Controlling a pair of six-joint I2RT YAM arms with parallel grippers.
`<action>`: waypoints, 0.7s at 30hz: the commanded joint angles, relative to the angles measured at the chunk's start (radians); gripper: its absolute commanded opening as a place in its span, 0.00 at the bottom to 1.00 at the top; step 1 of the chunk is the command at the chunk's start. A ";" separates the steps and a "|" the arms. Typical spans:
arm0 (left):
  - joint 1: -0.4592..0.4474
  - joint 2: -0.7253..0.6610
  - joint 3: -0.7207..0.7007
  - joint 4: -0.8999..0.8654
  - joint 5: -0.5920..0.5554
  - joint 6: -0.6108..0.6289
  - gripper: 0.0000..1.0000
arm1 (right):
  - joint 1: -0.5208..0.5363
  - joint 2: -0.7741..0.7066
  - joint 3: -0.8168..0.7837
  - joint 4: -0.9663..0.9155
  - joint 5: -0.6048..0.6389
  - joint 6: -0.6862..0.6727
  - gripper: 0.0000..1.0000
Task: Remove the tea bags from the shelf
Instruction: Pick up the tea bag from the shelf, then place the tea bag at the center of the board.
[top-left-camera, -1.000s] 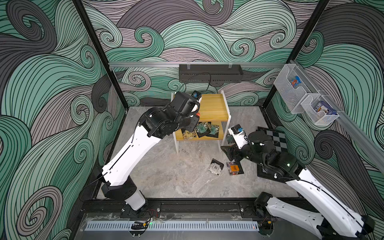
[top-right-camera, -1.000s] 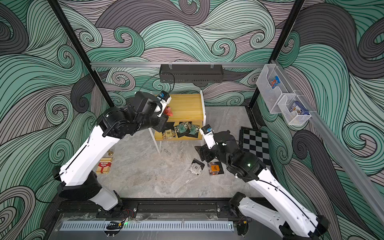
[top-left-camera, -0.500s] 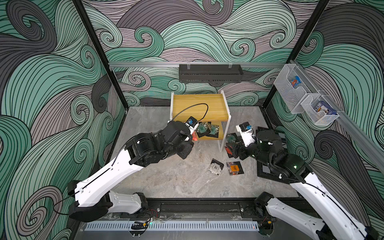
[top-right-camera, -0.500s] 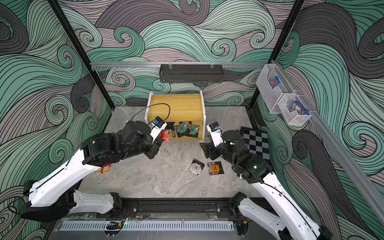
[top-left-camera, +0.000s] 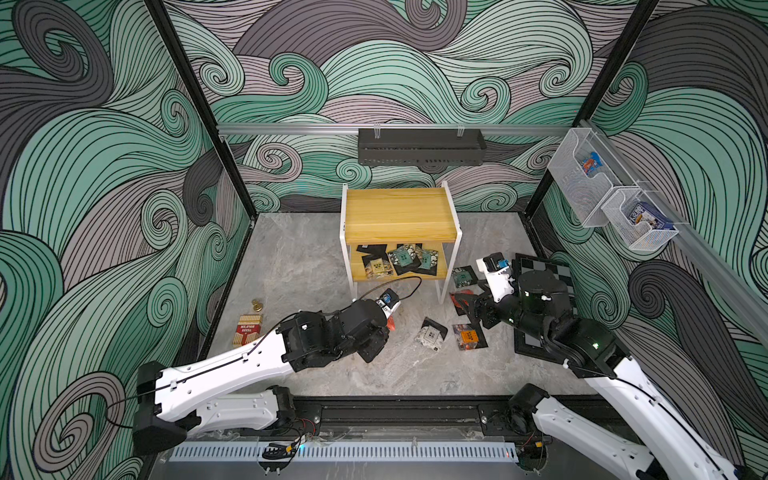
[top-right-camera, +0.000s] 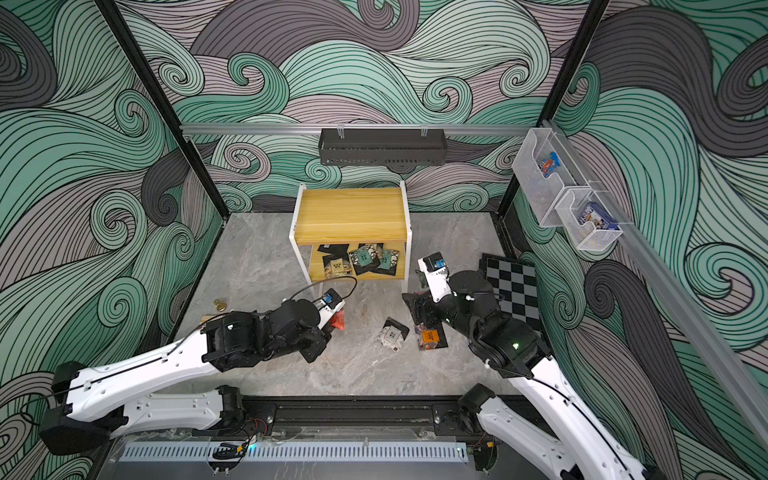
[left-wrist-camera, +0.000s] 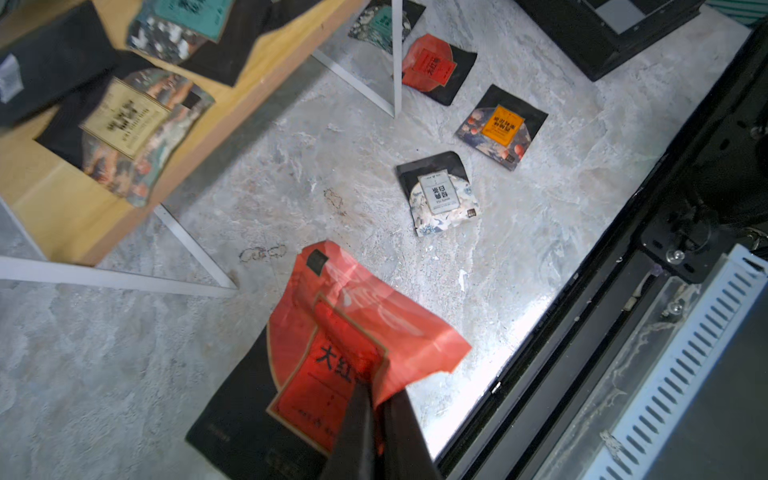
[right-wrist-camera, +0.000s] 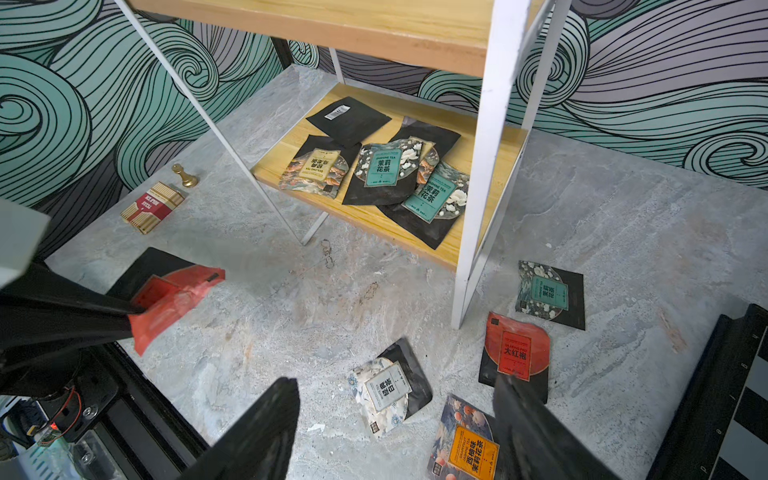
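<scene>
Left gripper (left-wrist-camera: 374, 388) clamped on a red tea bag (left-wrist-camera: 353, 328), off the shelf (top-left-camera: 399, 216) and near its left front leg, low over the floor (top-left-camera: 316, 257). Touching it or not, hard to tell. Right gripper (right-wrist-camera: 392, 380) fingers wide apart, empty, above four loose sachets (right-wrist-camera: 515, 353) on the floor right of the shelf. Several tea bags (right-wrist-camera: 386, 174) lie on the lower board (right-wrist-camera: 274, 164).

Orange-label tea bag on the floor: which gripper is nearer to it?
Right. The right gripper hangs open close beside the orange-label tea bag. The left gripper, shut on a red tea bag, is farther off, beyond the white-label tea bag.
</scene>
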 joint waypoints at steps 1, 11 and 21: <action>-0.004 0.011 -0.052 0.115 0.038 -0.025 0.11 | -0.007 -0.019 -0.014 0.013 0.001 0.023 0.77; -0.007 0.218 -0.088 0.231 0.087 -0.069 0.12 | -0.008 -0.068 -0.057 -0.001 0.007 0.049 0.78; -0.008 0.403 -0.102 0.381 0.102 -0.091 0.13 | -0.014 -0.098 -0.051 -0.036 0.011 0.043 0.77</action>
